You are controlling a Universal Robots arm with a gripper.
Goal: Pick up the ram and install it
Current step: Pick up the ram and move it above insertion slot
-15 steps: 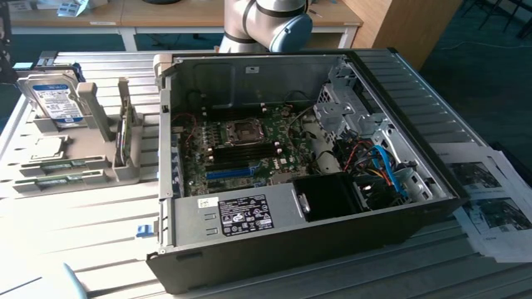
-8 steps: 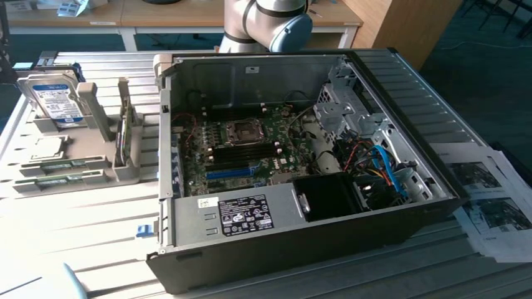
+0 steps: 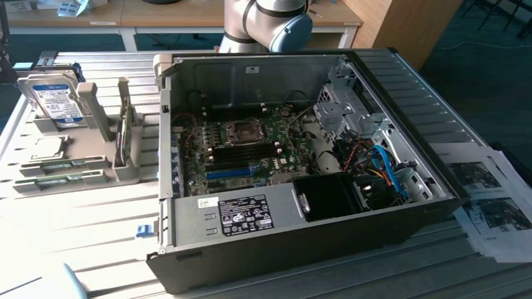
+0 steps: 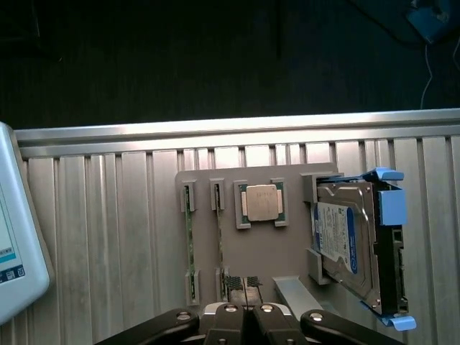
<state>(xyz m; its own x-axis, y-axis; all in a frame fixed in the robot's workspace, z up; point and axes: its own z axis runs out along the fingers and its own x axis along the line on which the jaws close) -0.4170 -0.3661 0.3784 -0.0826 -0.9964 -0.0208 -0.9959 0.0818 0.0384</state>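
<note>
Approach stage: the gripper (image 4: 244, 284), shut and empty, hovered over the tray (image 4: 291, 244) near the ram (image 4: 189, 237); grasping would require opening its jaws first.

The ram (image 4: 188, 237) is a long, narrow green board standing on its long edge in a slot of the grey holder (image 4: 296, 241). In the wrist view it shows as a thin green line between two grey end clips. A second ram (image 4: 219, 241) stands the same way in the neighbouring slot, parallel to the first and just beside the processor (image 4: 260, 203). In the exterior view both sit at the holder's end nearest the camera: the ram (image 3: 50, 182) outermost, the second ram (image 3: 62, 165) next in — each a low green strip, level, apart from the other. Chips and label cannot be made out.
</note>
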